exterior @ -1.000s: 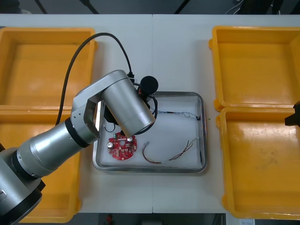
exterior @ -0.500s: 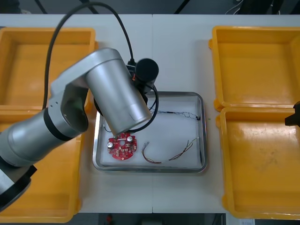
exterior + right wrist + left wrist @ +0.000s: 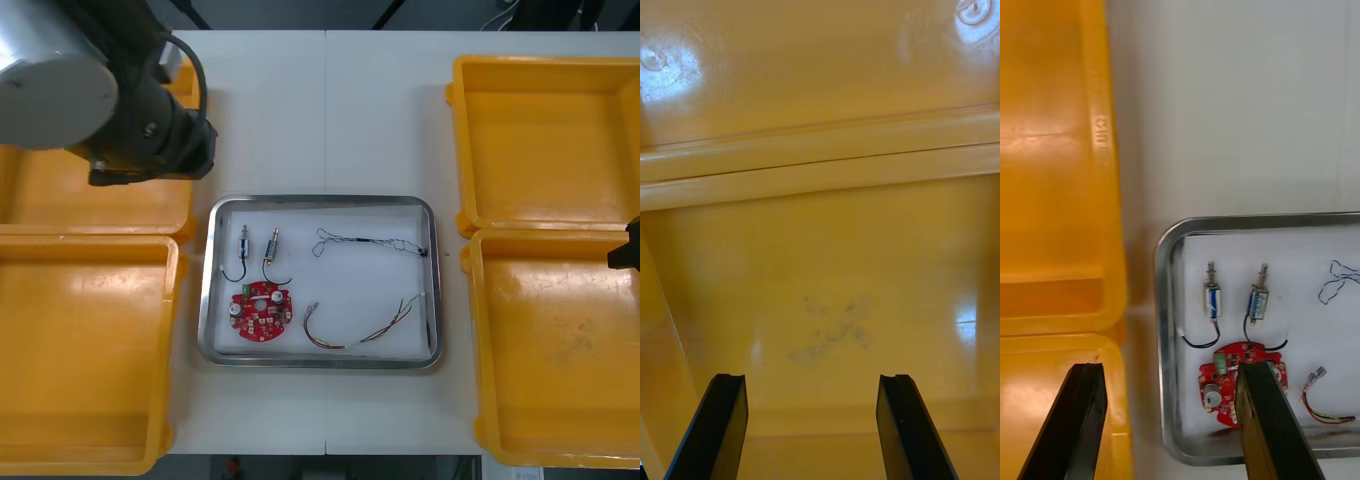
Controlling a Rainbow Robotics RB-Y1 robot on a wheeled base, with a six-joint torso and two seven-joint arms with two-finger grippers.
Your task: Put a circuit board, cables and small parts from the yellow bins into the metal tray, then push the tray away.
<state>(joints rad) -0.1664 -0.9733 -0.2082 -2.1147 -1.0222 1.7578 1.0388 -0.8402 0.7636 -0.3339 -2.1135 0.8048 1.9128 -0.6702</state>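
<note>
While your left arm [image 3: 95, 85] hangs high over the far left yellow bin [image 3: 90, 210], the left jaws stand apart and hold nothing. Through that wrist camera you look down between them at the tabletop [image 3: 1225, 112] and the left rim of the metal tray [image 3: 1166, 255]; one jaw covers part of the round red circuit board [image 3: 1217, 379]. The near left yellow bin [image 3: 90, 350] lies just beside the tray, its floor bare.

You see the tray in the middle of the tabletop, between the two pairs of bins, white inside. A small metal part [image 3: 245, 243] and a second small metal part [image 3: 272, 243] lie side by side near its far left corner, each trailing a black lead that curls close against the board's far edge. The board lies flat on the robot's side of them. A twisted blue and white cable [image 3: 370, 241] stretches along the far side toward the right wall. A red and yellow cable [image 3: 322, 335] curls near the middle of the near side, and another red and yellow cable [image 3: 393, 318] slants just right of it.

The far right yellow bin [image 3: 550, 140] and the near right yellow bin [image 3: 560, 360] show bare floors. Your right arm [image 3: 626, 245] sits at the right edge, by the seam between them. The right jaws stand apart, empty, above one bin's scuffed floor; you cannot tell which.
</note>
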